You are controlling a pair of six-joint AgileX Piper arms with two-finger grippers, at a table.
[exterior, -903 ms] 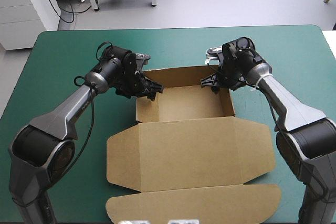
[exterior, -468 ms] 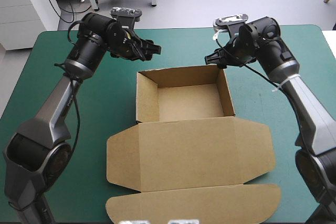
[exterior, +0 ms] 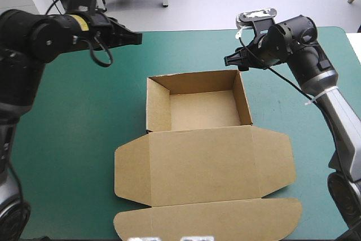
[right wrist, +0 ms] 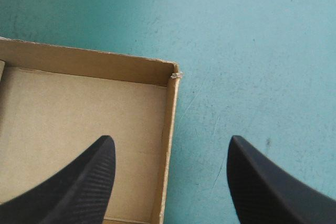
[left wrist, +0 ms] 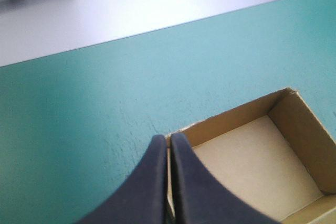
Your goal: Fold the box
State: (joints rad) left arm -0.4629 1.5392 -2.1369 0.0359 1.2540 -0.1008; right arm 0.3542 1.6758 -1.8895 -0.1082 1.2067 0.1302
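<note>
Brown cardboard box (exterior: 197, 139) at the centre of the teal-green table cover (exterior: 67, 122). I see its open tray (exterior: 200, 108) at the far end, mouth upward. Its flat lid (exterior: 208, 165) points toward the near edge, long side running left to right. My left gripper (exterior: 135, 36) is clenched on nothing, raised off the tray's far-left corner and clear of the board. My right gripper (exterior: 227, 60) is partly open and empty, hanging by the tray's far-right corner, not touching.
</note>
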